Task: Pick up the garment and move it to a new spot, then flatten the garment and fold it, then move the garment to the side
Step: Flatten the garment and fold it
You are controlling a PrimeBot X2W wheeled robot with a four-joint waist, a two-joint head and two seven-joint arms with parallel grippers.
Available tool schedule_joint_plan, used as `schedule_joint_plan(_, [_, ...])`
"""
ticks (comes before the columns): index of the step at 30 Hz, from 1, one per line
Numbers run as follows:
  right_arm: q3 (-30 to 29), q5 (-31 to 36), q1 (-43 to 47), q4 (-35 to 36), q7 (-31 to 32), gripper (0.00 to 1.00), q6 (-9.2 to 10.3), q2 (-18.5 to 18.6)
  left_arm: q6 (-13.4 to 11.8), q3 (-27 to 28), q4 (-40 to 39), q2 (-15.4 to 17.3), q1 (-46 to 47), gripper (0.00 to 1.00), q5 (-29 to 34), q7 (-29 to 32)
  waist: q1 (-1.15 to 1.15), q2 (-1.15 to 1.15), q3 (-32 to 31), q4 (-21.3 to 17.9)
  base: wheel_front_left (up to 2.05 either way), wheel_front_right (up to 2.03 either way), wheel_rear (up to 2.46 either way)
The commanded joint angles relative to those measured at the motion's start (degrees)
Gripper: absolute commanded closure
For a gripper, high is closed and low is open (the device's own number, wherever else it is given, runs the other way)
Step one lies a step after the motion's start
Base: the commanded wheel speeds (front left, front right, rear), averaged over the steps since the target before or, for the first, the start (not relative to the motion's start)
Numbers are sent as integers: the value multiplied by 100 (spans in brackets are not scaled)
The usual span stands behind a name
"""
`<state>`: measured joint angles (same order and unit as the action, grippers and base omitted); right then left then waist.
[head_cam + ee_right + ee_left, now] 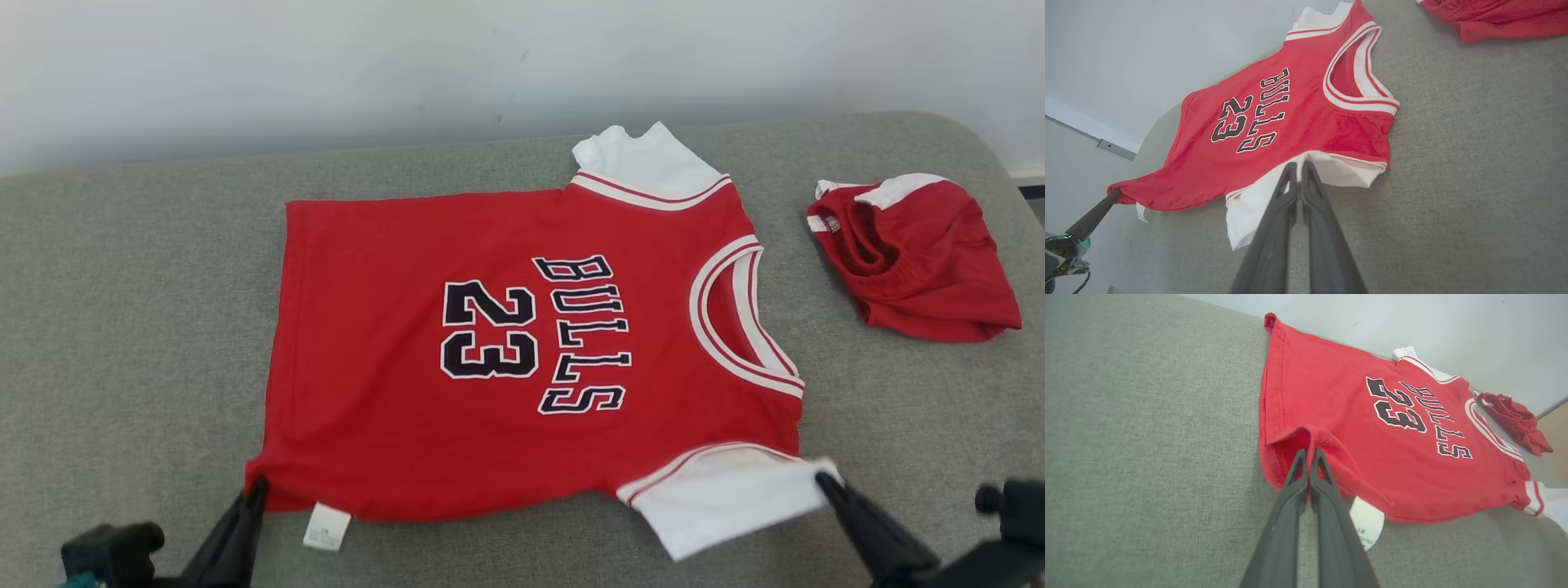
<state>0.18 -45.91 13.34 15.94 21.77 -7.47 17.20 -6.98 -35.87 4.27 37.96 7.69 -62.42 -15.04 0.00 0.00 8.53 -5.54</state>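
The garment [457, 245] is a red jersey with white sleeves and black "BULLS 23" lettering, spread flat on the grey cushion, neck hole toward the right. My left gripper [258, 483] is shut on its near-left hem corner; the left wrist view shows the red cloth [1331, 392] bunched around my shut left gripper [1309, 451]. My right gripper [821, 478] is shut on the near white sleeve [727, 502]. In the right wrist view my right gripper [1298, 165] pinches that sleeve's edge [1249, 204], and the left gripper [1115, 193] holds the near-left hem corner.
A crumpled pair of red shorts [918, 257] with white trim lies at the right of the cushion [122, 327]. A white care label [326, 527] hangs from the jersey's hem. A pale wall [326, 65] runs behind the cushion.
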Motion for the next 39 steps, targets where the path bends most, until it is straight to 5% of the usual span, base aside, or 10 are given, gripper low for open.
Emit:
schedule_joint_plan(1, [-35, -40, -209, -13, 31, 100, -1, 59, 33, 6, -22, 43, 126, 100, 135, -4, 0, 0, 7, 4, 0, 0, 0])
schedule_joint_plan(7, [34, -125, -1304, -479, 328, 100, -2, 298, 142, -26, 131, 6, 722, 100, 244, 231, 0, 0, 104, 21, 0, 0, 0])
schedule_joint_plan(16, [547, -115, -3236, -2148, 432, 100, -2, 532, 403, -184, 932, -218, 1762, 100, 455, 640, 0, 0, 452, 70, 0, 0, 0])
schedule_joint_plan(33, [1965, -98, -5163, -4749, -1006, 100, -1, 756, 1057, -521, 2828, -942, 3085, 100, 728, 702, 0, 0, 763, 212, 0, 0, 0])
schedule_joint_plan(34, [2035, -109, -5196, -4837, -1117, 78, -1, 746, 1060, -529, 2916, -977, 3090, 100, 737, 655, 0, 0, 733, 205, 0, 0, 0])
schedule_joint_plan(35, [2115, -120, -5223, -4898, -1228, 55, -1, 741, 1071, -537, 3005, -999, 3098, 75, 759, 611, 0, 0, 713, 196, 0, 0, 0])
schedule_joint_plan(36, [2207, -160, -5224, -4964, -1299, 0, -1, 739, 1082, -556, 3075, -1017, 3105, 33, 805, 541, 0, 0, 683, 185, 0, 0, 0])
schedule_joint_plan(37, [2298, -176, -5221, -5009, -1391, 0, -1, 749, 1085, -556, 3161, -1033, 3100, 0, 831, 466, 0, 0, 643, 174, 0, 0, 0])
schedule_joint_plan(39, [2435, -195, -5208, -5087, -1614, 0, -1, 839, 1057, -551, 3282, -1074, 3057, 0, 883, 305, 0, 0, 550, 160, 0, 0, 0])
